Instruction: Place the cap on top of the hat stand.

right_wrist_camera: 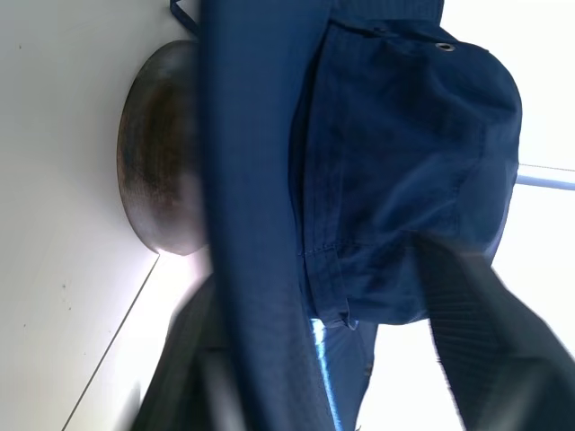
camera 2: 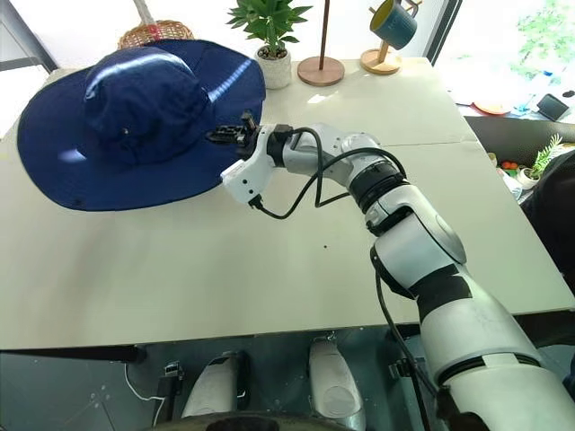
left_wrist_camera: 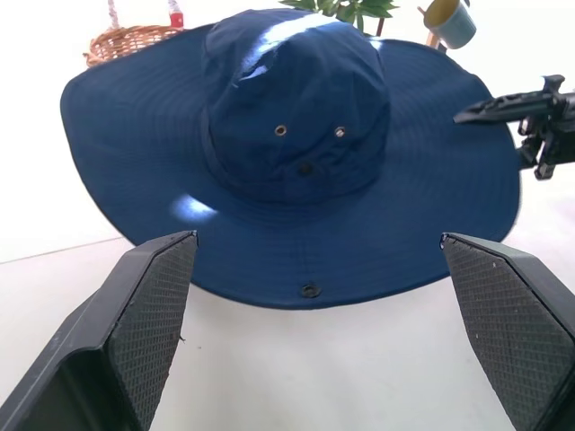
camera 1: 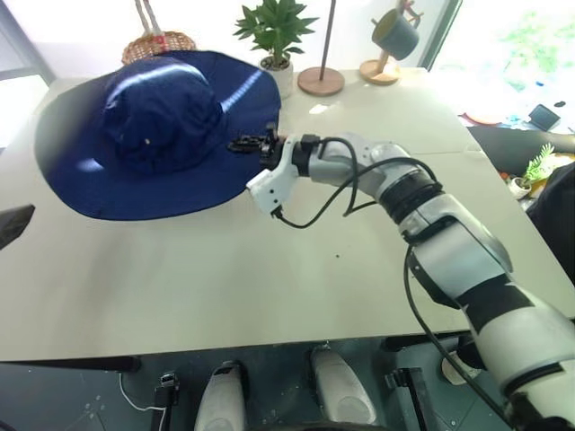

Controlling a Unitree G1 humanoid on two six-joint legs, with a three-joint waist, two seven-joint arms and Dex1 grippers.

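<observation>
The cap (camera 1: pixel 157 135) sat over the hat stand (right_wrist_camera: pixel 157 184) on the desk (camera 1: pixel 269 287), its brim between the right claw's (camera 2: pixel 226 135) spread fingers (left claw (left_wrist_camera: pixel 314 332) likewise spread).

The right arm (camera 1: pixel 431 215) reaches forward-left with fingers (camera 1: pixel 247 142) parted; the left fingers (left_wrist_camera: pixel 148 305) are spread wide.

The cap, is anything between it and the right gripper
Nothing visible. The right gripper is at the cap's brim edge, jaws open either side of it. The cap already sits over the hat stand.
</observation>
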